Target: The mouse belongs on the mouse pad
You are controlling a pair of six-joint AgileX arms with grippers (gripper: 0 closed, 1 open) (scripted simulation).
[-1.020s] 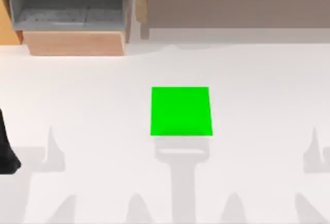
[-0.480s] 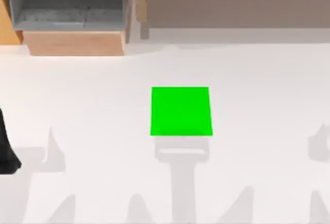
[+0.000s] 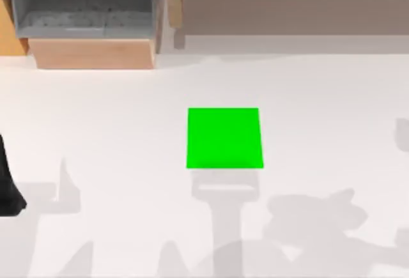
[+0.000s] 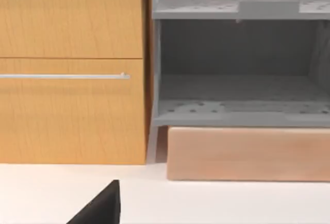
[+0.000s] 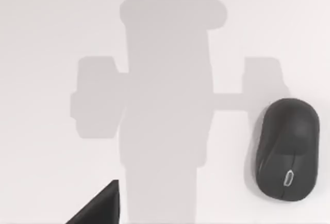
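Black finger material, one wedge-shaped tip (image 5: 98, 206), is all that the right wrist view gives of the right gripper; whether its fingers are apart or together cannot be told. The tip hangs over bare white table (image 5: 41, 38), with the arm's own grey shadow spread on the surface beneath it. Off to one side of that shadow lies the mouse (image 5: 286, 149), a dark grey rounded oblong with a small pale scroll wheel, flat on the table and well apart from the fingertip.

In the top view the mouse pad (image 3: 223, 137), a flat bright green square, sits near the table's middle with nothing on it. A broad arm shadow falls on the table toward the right, nearer the front edge than the pad.

Progress: the mouse is neither gripped nor on the pad. Judged from this, approach, grasp, carry and placing all remain.

Pose: the right arm appears to be held above the table, camera looking straight down. The left arm (image 3: 7, 185) is parked at the table's left edge, its wrist camera facing an orange wooden cabinet (image 4: 72, 69) and grey shelving (image 4: 237, 54); the state of its fingers cannot be told either.
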